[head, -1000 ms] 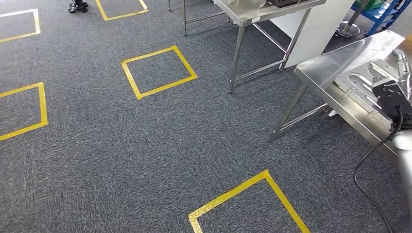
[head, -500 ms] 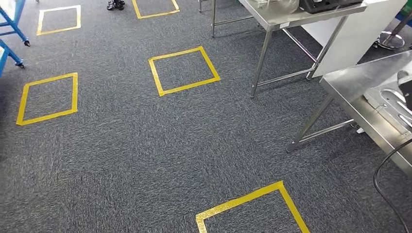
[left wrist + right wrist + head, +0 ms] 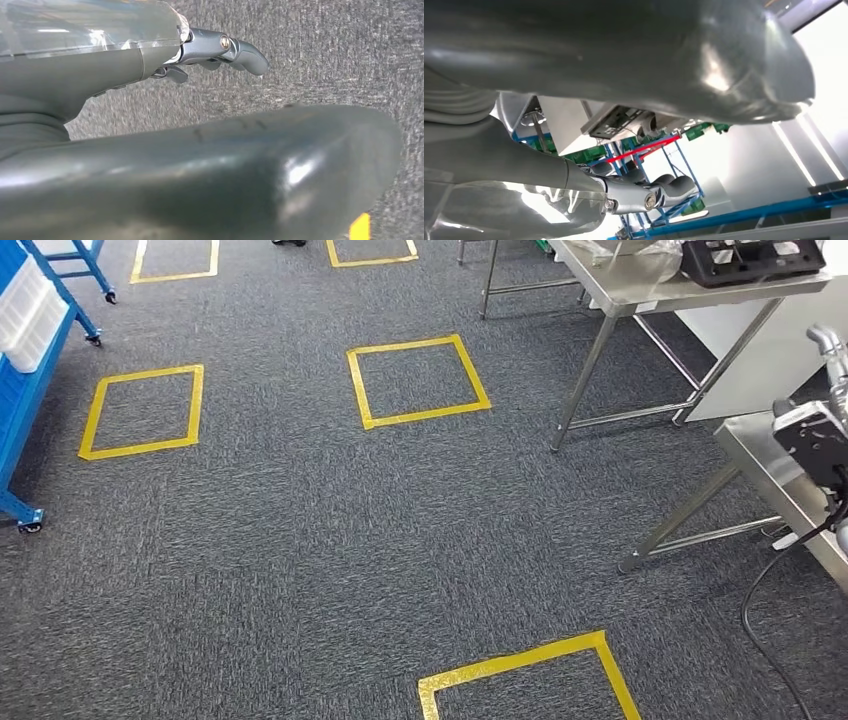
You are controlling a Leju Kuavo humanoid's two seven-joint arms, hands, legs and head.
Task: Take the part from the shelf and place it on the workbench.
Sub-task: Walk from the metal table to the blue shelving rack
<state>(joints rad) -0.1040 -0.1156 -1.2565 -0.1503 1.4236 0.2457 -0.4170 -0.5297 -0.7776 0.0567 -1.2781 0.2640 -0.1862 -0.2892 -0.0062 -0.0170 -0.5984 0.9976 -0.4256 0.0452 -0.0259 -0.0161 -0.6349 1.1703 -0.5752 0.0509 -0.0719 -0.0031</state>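
Carpet under me — steel workbench [image 3: 770, 455] off to the right.
I see the left hand [image 3: 220, 50] holding nothing, fingers loosely out; right hand [image 3: 644, 192] — can't tell; the part isn't findable.

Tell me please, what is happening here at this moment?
The robot is on the grey carpet, between yellow tape squares. Neither hand appears to hold a part. The left hand hangs over the carpet with nothing in its fingers. The right hand also seems empty, though its view is partly hidden. A blue shelf stands at the left, and steel tables at the right.
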